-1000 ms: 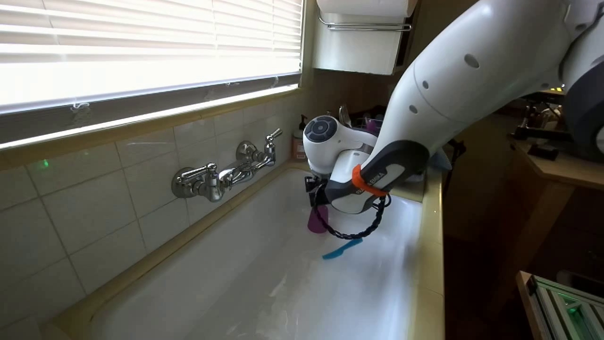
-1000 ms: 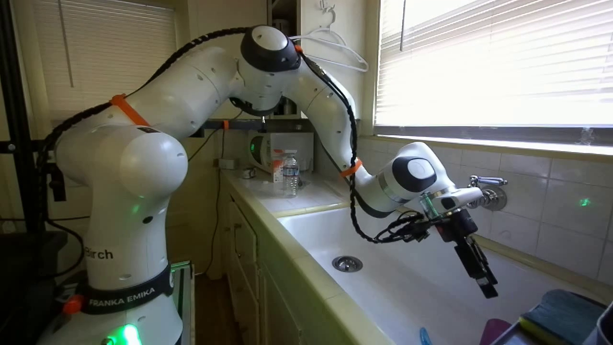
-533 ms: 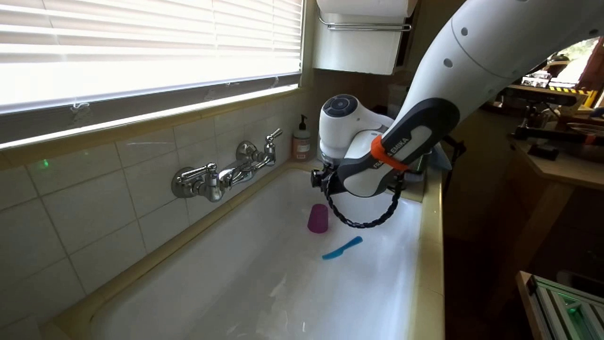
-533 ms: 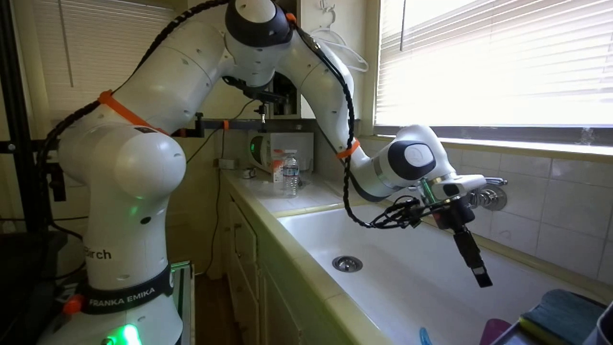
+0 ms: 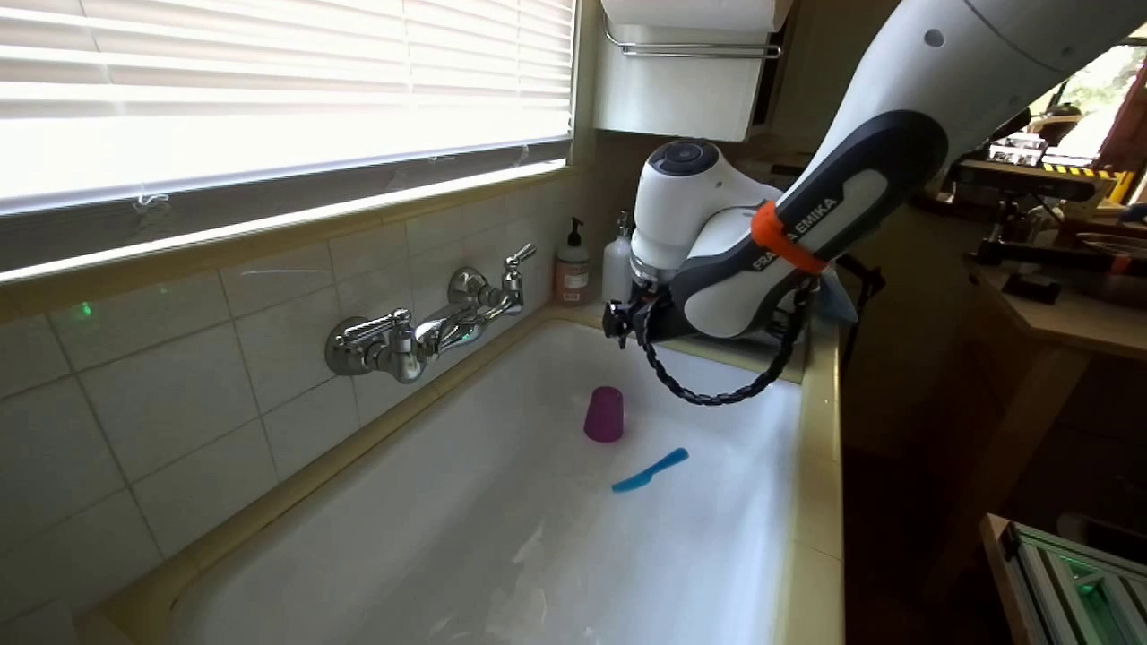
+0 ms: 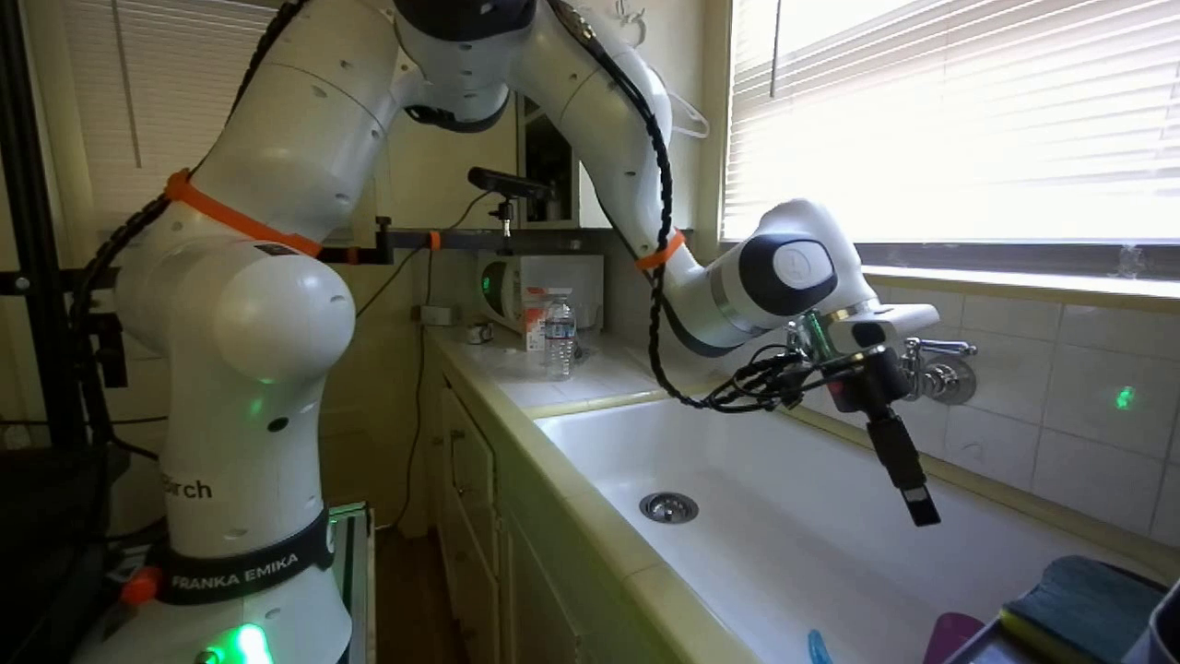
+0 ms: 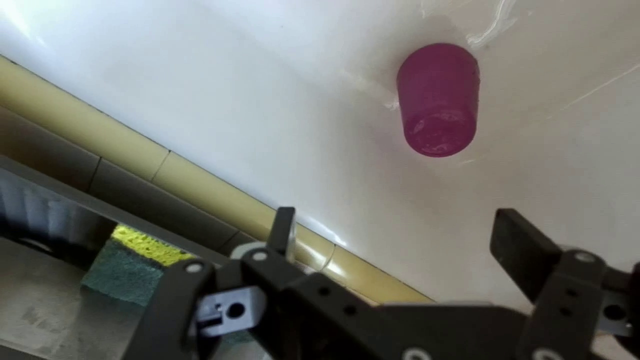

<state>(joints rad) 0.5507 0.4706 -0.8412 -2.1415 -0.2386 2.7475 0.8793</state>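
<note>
My gripper (image 7: 395,212) stands open above the sink, with nothing between its spread black fingers (image 7: 522,250). In an exterior view the gripper (image 6: 922,507) points down at a slant, well above the basin floor. A purple cup (image 7: 440,100) sits ahead of the fingertips in the wrist view, apart from them. It looks mouth down, narrower at the top, in an exterior view where the cup (image 5: 605,415) shows whole. Near it on the sink bottom lies a blue plastic knife (image 5: 650,470); only the tip of that knife (image 6: 818,647) shows in an exterior view.
Chrome taps (image 5: 430,336) jut from the tiled wall beside the white sink (image 5: 502,502). Soap bottles (image 5: 573,269) stand at the sink's end. A yellow and green sponge (image 7: 135,265) rests beyond the yellow tiled rim (image 7: 210,192). The drain (image 6: 668,507) is at the opposite end.
The arm has risen and drawn back, lifting the gripper up and away from the purple cup, which came fully into sight. Cup and knife have stayed in place.
</note>
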